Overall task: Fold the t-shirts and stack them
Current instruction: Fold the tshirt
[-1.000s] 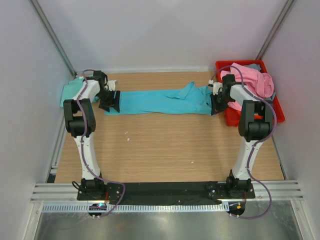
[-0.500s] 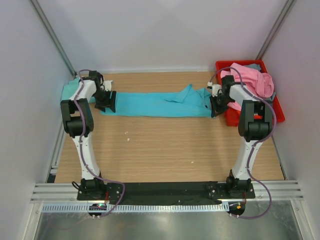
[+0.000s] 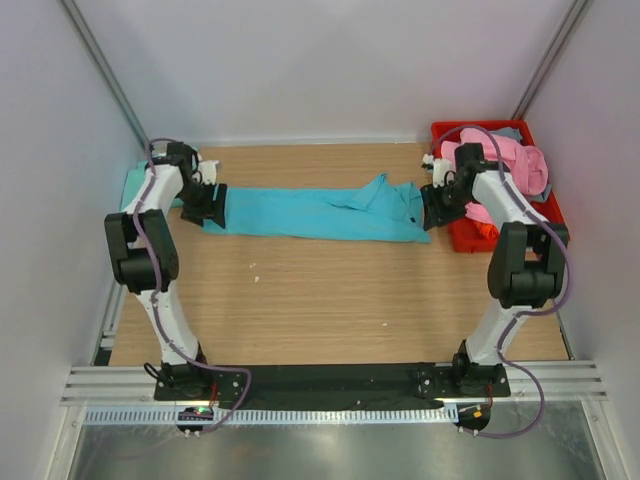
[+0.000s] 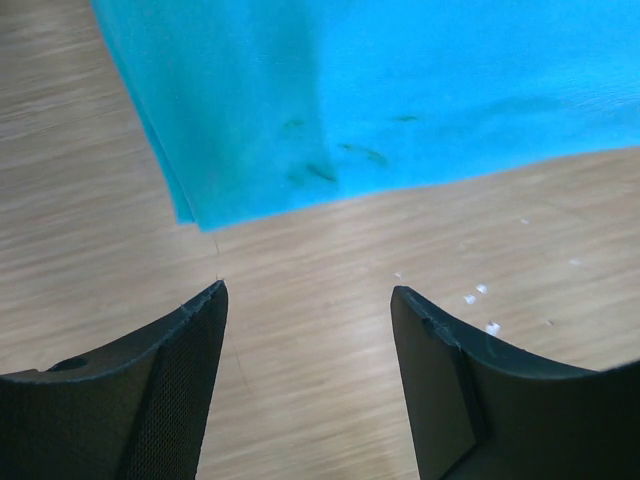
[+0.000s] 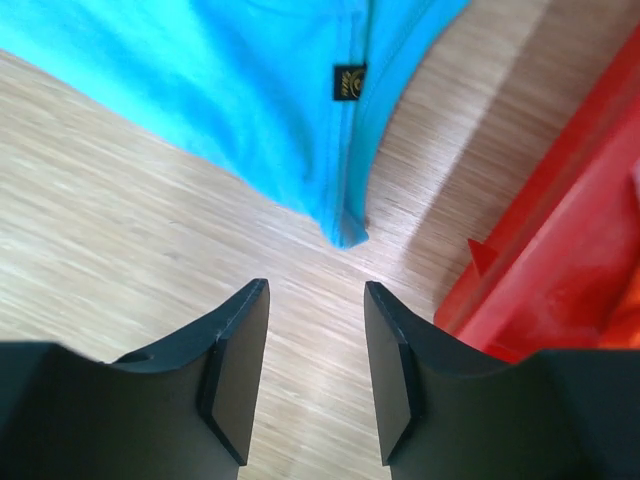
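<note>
A turquoise-blue t-shirt (image 3: 320, 212) lies stretched in a long band across the far half of the table, folded lengthwise. Its left end (image 4: 330, 110) lies just beyond my left gripper (image 4: 308, 293), which is open over bare wood. Its right corner with a small label (image 5: 340, 150) lies just ahead of my right gripper (image 5: 315, 290), also open and empty. In the top view the left gripper (image 3: 212, 203) and right gripper (image 3: 432, 208) sit at the two ends. A mint-green t-shirt (image 3: 140, 182) lies at far left. A pink t-shirt (image 3: 505, 162) is heaped in the bin over a grey-blue one (image 3: 507, 133).
The red plastic bin (image 3: 552, 222) stands at the far right; its wall (image 5: 560, 250) is close to my right gripper. White walls enclose the table on three sides. Small white specks (image 4: 480, 295) dot the wood near the left gripper.
My right gripper has let go of the turquoise shirt's right end and opened. The shirt now lies flat. Both arms have pulled back slightly from the shirt's ends.
</note>
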